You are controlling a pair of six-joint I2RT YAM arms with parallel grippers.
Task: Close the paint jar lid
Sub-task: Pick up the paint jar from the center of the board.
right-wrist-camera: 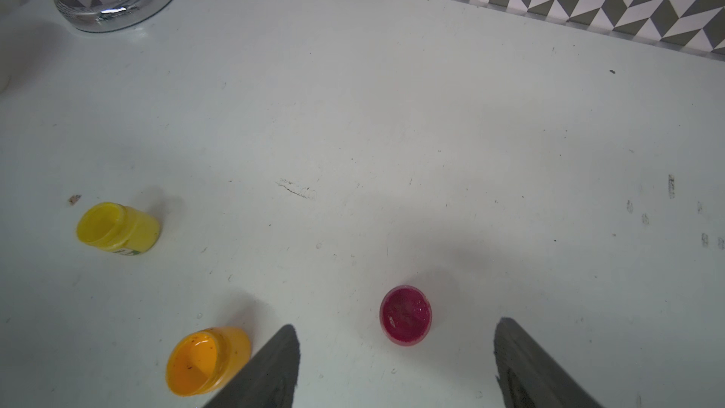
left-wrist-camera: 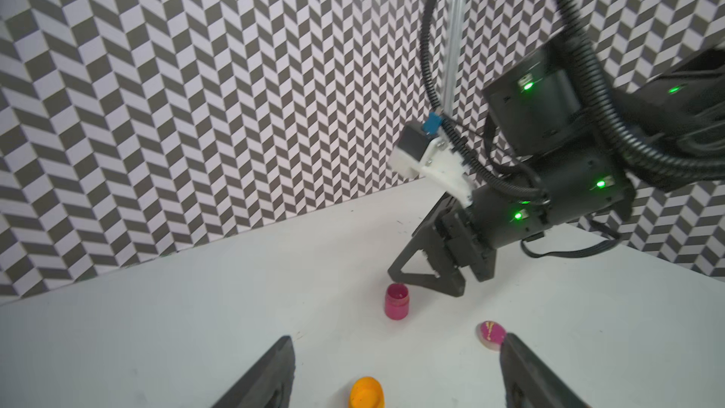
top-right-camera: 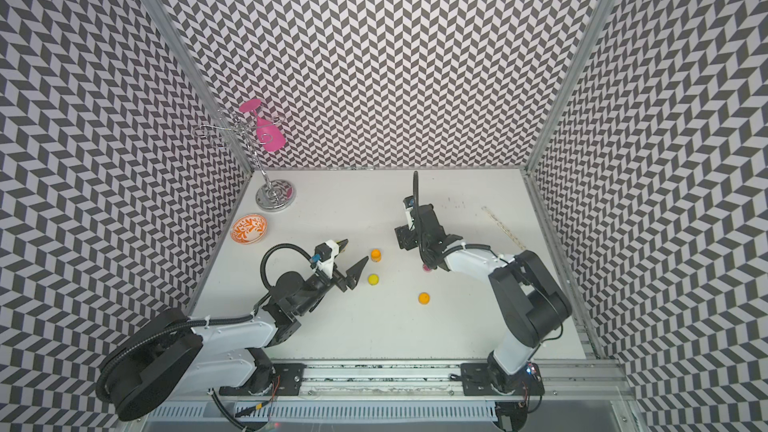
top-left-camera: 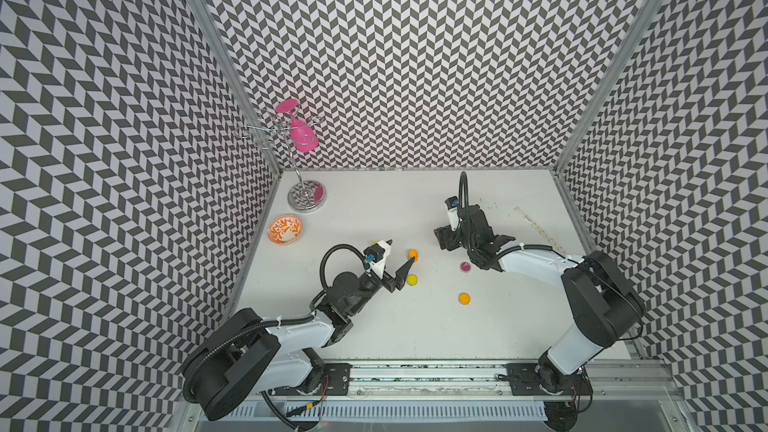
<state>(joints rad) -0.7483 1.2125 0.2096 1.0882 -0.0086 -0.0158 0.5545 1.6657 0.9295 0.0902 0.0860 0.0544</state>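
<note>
Right wrist view: the magenta paint jar [right-wrist-camera: 406,315] stands upright and open on the white desk [right-wrist-camera: 392,111], a little right of the desk's middle, with paint showing at its mouth. The right gripper [right-wrist-camera: 397,323] hangs above it, spread and empty. The jar sits just ahead, between the two fingertips.

Left wrist view: the lid [left-wrist-camera: 490,334] lies on the desk near the jar, not touching it, on the side toward the front edge. Its pink face is streaked with yellow. The left gripper [left-wrist-camera: 397,337] is also spread and empty, with an orange jar [left-wrist-camera: 367,392] just ahead of it.

To do this well, the right gripper should probably clasp the jar's wall low, clear of the paint, and keep it upright — then the lid, taken by its rim, needs setting level and centred before any pressing or twisting.
</note>
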